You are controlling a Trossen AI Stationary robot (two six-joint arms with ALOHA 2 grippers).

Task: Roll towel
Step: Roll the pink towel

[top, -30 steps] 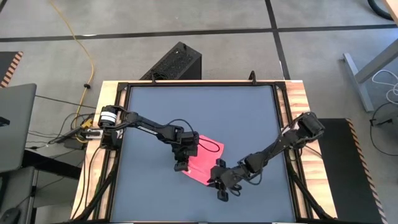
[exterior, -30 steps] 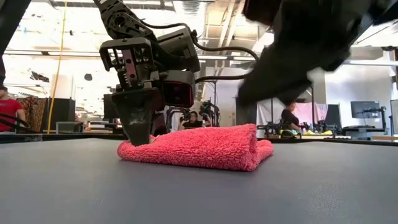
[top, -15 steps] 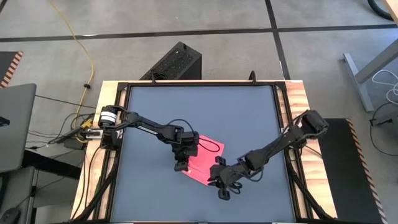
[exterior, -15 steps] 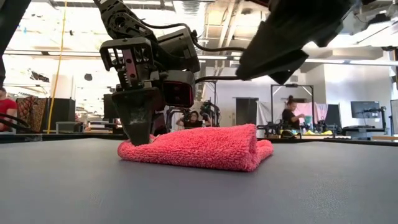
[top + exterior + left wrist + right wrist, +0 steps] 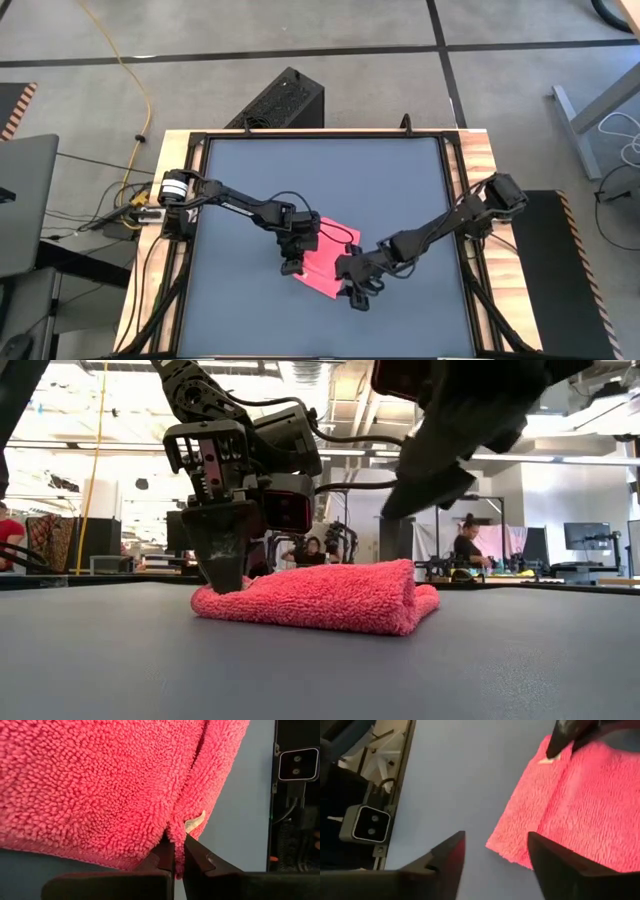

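Even, bright overhead light fills the scene, the room beyond the table (image 5: 560, 660) washes out pale in the low view, the right arm (image 5: 470, 410) looms dark and blurred there, and the towel (image 5: 100, 785) shows sharp in the left wrist view

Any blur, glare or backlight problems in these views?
Low view: right gripper near the lens, a soft dark silhouette against bright ceiling lights; towel sharp. Left wrist view: towel pile crisp. High view: even light, no glare on the table.

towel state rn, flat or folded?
Folded. The bright pink fluffy towel lies doubled on the dark grey tabletop, rounded fold at one end; left gripper pinches its corner.
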